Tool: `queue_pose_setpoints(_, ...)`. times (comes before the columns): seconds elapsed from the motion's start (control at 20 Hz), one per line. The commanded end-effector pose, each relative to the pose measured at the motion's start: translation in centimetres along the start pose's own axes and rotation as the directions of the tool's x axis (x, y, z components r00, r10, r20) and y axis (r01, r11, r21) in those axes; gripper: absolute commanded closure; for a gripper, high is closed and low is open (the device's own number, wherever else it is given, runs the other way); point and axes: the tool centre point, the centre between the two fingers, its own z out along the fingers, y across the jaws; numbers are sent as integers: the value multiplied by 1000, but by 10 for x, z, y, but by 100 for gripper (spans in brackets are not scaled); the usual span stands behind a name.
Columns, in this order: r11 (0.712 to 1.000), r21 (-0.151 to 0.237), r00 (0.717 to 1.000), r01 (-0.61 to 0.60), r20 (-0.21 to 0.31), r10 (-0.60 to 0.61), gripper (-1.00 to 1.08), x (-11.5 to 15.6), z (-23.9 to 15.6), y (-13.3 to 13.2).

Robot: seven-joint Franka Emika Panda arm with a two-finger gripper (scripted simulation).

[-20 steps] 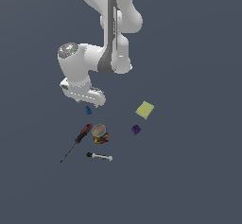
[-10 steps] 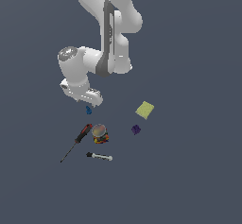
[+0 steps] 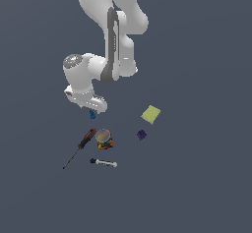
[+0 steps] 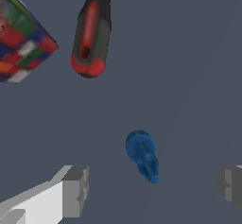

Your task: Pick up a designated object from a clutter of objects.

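Two grey fingers [image 4: 75, 190] of the pincer [image 4: 153, 187] stand wide apart in the wrist view, with the blue piece [image 4: 142, 154] lying on the counter [image 4: 189, 76] between them, nearer one finger than the other. In the exterior view the pincer [image 3: 93, 108] hangs just above the blue piece [image 3: 92, 114], which lies toward the exterior view's left, apart from the red-handled screwdriver [image 3: 81, 146] and the multicoloured can [image 3: 104, 138]. The piece is tiny and irregular, so a closing finger could likely knock it sideways or pinch only its narrow tip, letting it slip on the lift. The screwdriver handle [image 4: 92, 34] and the can [image 4: 21, 38] look far enough off to stay undisturbed.
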Motion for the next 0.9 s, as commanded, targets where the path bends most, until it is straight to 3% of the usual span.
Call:
queue_pose_setpoints(0.0, 1000, -1, 1000, -1, 0, 1, -92, -1, 12, 0)
queue_pose_setpoints(0.4, 1000, 0, 1000, -2, 0, 2, -92, -1, 28, 1)
queue_pose_setpoints(0.45, 1000, 0, 1000, -2, 0, 2, 108, -1, 28, 1)
queue_pose_setpoints(0.85, 1000, 0, 1000, -2, 0, 2, 108, -1, 28, 1)
